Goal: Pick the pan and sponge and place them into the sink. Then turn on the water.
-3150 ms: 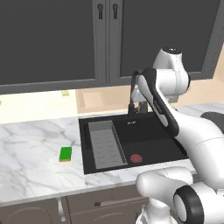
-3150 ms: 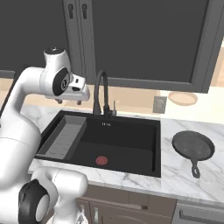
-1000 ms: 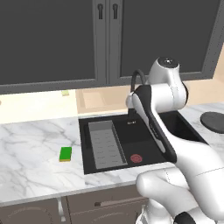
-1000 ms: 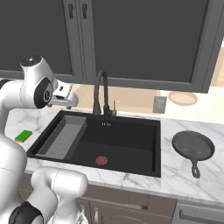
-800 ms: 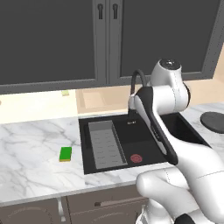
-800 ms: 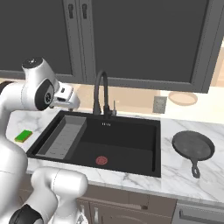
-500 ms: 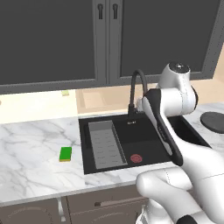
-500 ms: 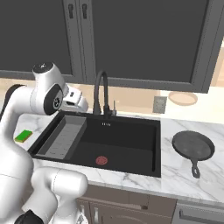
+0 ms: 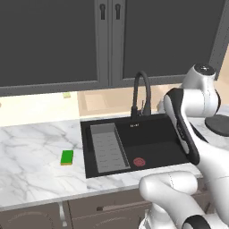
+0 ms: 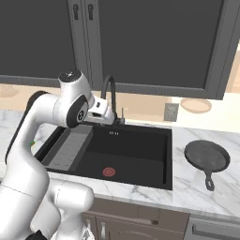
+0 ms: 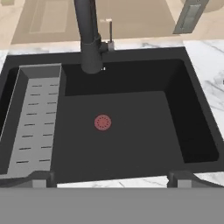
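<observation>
The black sink lies sunk in the marble counter, with a red drain and a grey ribbed tray along its left side. The pan rests on the counter right of the sink, its handle pointing to the front edge; its rim also shows behind my arm. The green sponge lies on the counter left of the sink. My gripper hangs above the basin's front, open, with nothing between its fingertips. The faucet runs no water.
Dark cabinet doors hang above the counter. A wall outlet and the pan's reflection in the glossy wall show behind the pan. The faucet's thin lever stands upright to its right. Bare marble spreads left of the sponge.
My arm has swung to the right over the sink. The gripper stays open; pan and sponge have not moved.
</observation>
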